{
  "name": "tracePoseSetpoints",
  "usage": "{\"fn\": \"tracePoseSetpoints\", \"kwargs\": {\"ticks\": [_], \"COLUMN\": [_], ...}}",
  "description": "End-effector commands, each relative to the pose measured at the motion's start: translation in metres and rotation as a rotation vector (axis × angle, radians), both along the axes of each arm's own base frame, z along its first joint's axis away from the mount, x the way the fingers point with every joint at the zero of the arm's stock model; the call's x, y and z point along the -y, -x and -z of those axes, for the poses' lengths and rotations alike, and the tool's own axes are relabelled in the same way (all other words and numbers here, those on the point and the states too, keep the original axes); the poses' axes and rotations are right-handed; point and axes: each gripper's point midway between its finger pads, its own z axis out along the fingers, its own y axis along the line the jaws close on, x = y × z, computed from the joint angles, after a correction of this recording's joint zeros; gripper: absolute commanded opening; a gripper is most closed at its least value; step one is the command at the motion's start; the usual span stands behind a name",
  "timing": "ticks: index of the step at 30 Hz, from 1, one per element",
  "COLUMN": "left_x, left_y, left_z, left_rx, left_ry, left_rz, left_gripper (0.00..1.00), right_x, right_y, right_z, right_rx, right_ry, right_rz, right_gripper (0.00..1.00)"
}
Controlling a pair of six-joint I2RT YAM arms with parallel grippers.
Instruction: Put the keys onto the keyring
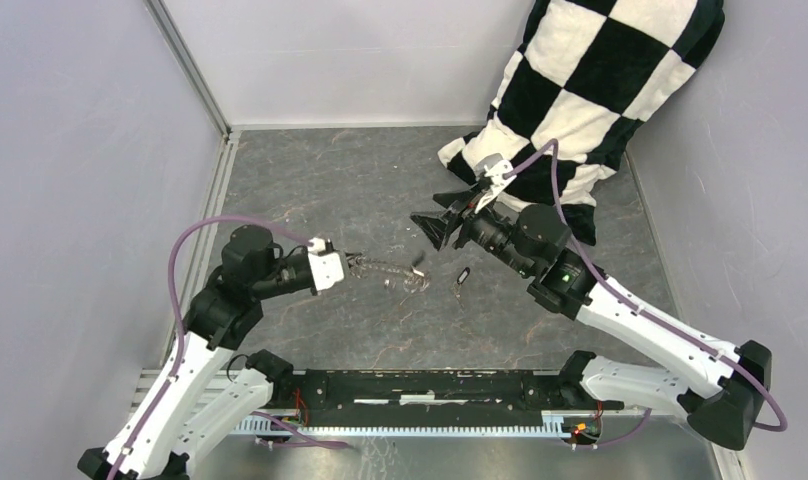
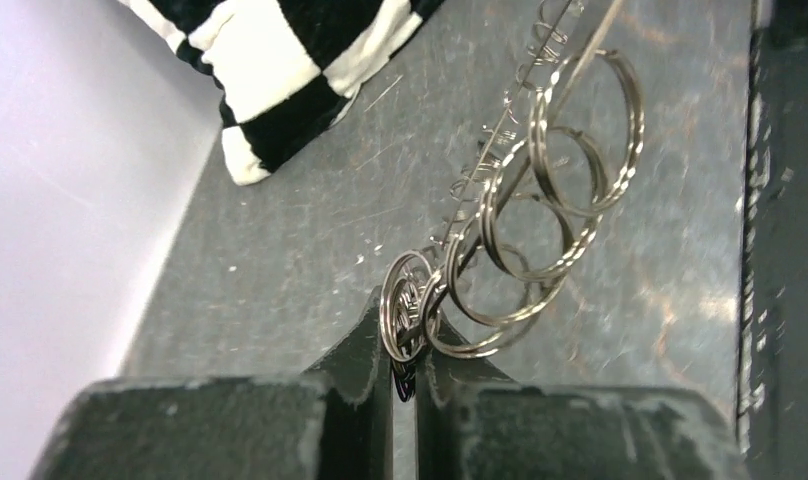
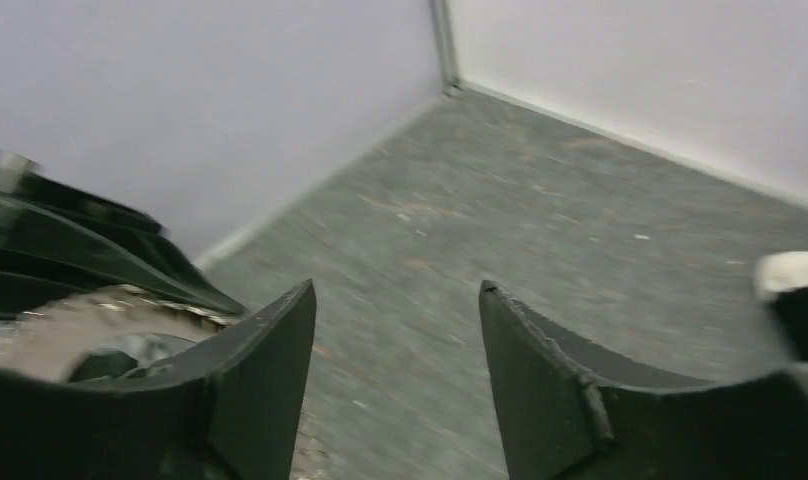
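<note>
Left gripper is clamped on one end of the keyring, likely steadying it for threading. Right gripper hovers nearby, jaws apart and empty. One key lies on the table near the keyring.

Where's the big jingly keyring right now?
In the top view the keyring is mid-table, one end pinched by the left gripper; a tiny key lies just to its right.
</note>
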Motion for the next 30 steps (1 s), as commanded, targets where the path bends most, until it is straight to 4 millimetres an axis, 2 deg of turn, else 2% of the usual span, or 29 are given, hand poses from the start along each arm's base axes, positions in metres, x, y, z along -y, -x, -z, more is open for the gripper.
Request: {"fn": "tracePoseSetpoints", "kwargs": {"ticks": [1, 5, 6, 7, 9, 10, 12, 15, 19, 24, 25, 27, 30], "left_x": [-0.015, -0.023, -0.023, -0.024, -0.025, -0.024, -0.02, -0.011, 0.0, 0.0, -0.001, -0.002, -0.004], "left_y": [0.011, 0.002, -0.001, -0.003, -0.01, -0.012, -0.015, -0.014, 0.004, 0.013, 0.013, 0.011, 0.009], "left_z": [0.015, 0.027, 0.028, 0.03, 0.032, 0.032, 0.023, 0.012, 0.011, 0.014, 0.014, 0.012, 0.009], "left_rx": [0.241, 0.385, 0.418, 0.433, 0.449, 0.445, 0.398, 0.218, -0.01, -0.043, -0.036, -0.028, -0.017], "left_ry": [-0.267, -0.421, -0.456, -0.479, -0.512, -0.517, -0.484, -0.389, -0.313, -0.297, -0.298, -0.303, -0.31], "left_rz": [0.159, 0.222, 0.241, 0.251, 0.256, 0.255, 0.236, 0.202, 0.245, 0.256, 0.253, 0.24, 0.221], "left_gripper": [0.02, 0.02, 0.02, 0.02, 0.02, 0.02, 0.02, 0.02, 0.02, 0.02, 0.02, 0.02, 0.02], "right_x": [0.008, -0.015, -0.022, -0.03, -0.045, -0.052, -0.065, -0.077, -0.079, -0.081, -0.083, -0.087, -0.093], "right_y": [0.002, 0.014, 0.019, 0.025, 0.037, 0.043, 0.054, 0.067, 0.074, 0.078, 0.079, 0.077, 0.074], "right_z": [-0.006, -0.021, -0.022, -0.023, -0.02, -0.01, -0.002, 0.013, 0.022, 0.026, 0.029, 0.033, 0.05], "right_rx": [0.155, 0.19, 0.192, 0.178, 0.163, 0.146, 0.167, 0.207, 0.248, 0.247, 0.245, 0.239, 0.199], "right_ry": [0.3, 0.335, 0.316, 0.28, 0.238, 0.242, 0.248, 0.29, 0.303, 0.282, 0.288, 0.318, 0.408], "right_rz": [-0.041, -0.195, -0.24, -0.284, -0.371, -0.407, -0.448, -0.489, -0.498, -0.504, -0.507, -0.507, -0.528], "right_gripper": [0.75, 0.85, 0.89, 0.98, 0.98, 0.98, 0.98, 0.98, 0.98, 0.98, 0.98, 0.89, 0.63]}}
